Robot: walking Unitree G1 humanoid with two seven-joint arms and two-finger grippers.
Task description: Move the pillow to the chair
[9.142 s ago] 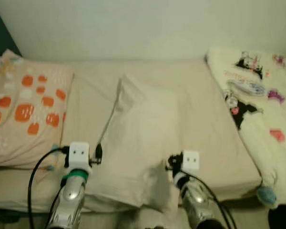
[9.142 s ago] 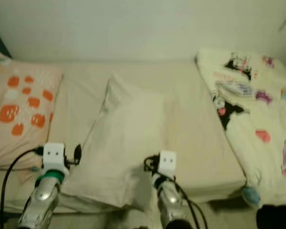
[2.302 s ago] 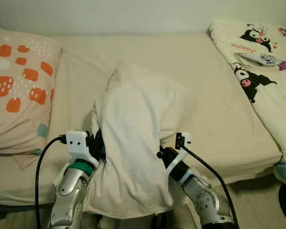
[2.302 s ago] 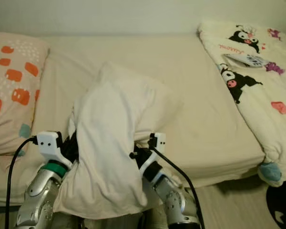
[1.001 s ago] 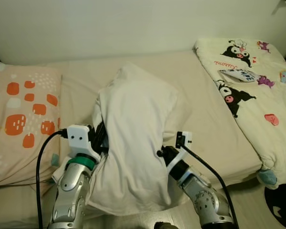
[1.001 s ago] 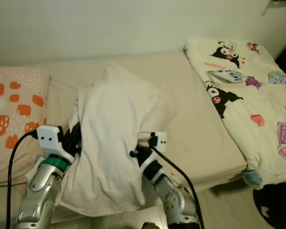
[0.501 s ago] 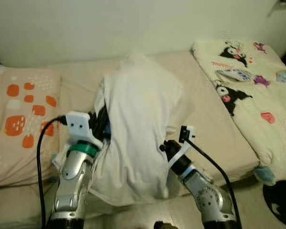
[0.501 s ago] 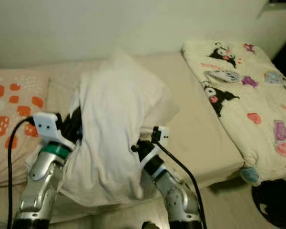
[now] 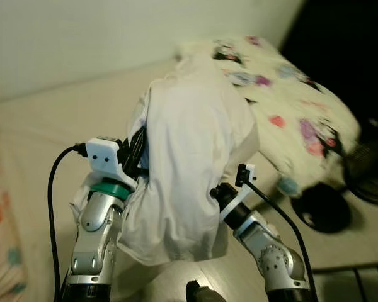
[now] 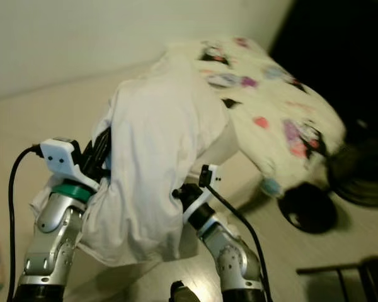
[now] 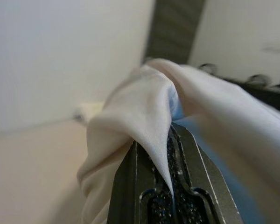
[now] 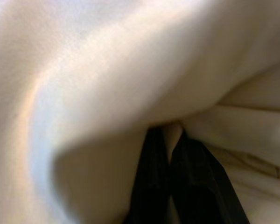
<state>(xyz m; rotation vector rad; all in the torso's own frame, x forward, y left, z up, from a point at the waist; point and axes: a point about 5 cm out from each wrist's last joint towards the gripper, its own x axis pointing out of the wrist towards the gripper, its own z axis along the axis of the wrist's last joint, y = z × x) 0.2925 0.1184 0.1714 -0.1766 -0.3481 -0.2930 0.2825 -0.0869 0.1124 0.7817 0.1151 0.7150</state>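
The left gripper [image 11: 159,186] and right gripper [image 12: 167,154] each pinch the white pillow [image 9: 186,157], lifted above the bed [image 9: 44,126] beside a cartoon blanket [image 9: 290,107].

matt cloth pillow [image 9: 186,157], silver metal arms [image 9: 94,239]

Your left gripper [image 11: 159,184] is clamped on a fold of the pillow [image 9: 183,157], arm raised. Your right gripper [image 12: 168,154] pinches its other side, forearm angled up.
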